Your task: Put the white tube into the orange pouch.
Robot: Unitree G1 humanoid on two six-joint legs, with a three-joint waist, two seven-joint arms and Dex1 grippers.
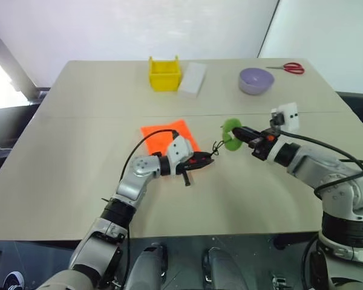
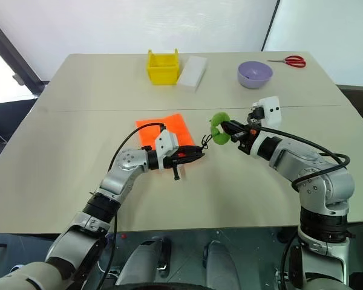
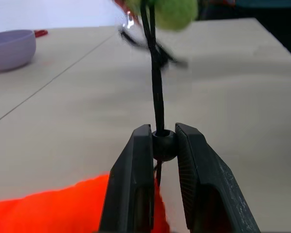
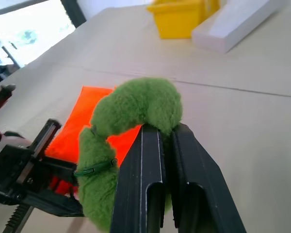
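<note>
Orange pouch [image 1: 168, 136] flat mid-surface [image 1: 78, 181], far from edges; left pincer [image 3: 164, 145] pinching cord bead [image 3: 164, 144], right pincer [image 4: 166, 133] pinching green ring [image 4: 131, 109].

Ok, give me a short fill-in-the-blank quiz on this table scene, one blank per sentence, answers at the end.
1. The right gripper is shut on the fuzzy ring, whose colour is ____.
2. The left gripper pinches the small black toggle on the ____ of the fuzzy ring.
3. The white block lies right beside the ____ bin.
4. The scissors have ____ handles.

Missing words: green; cord; yellow; red
</note>
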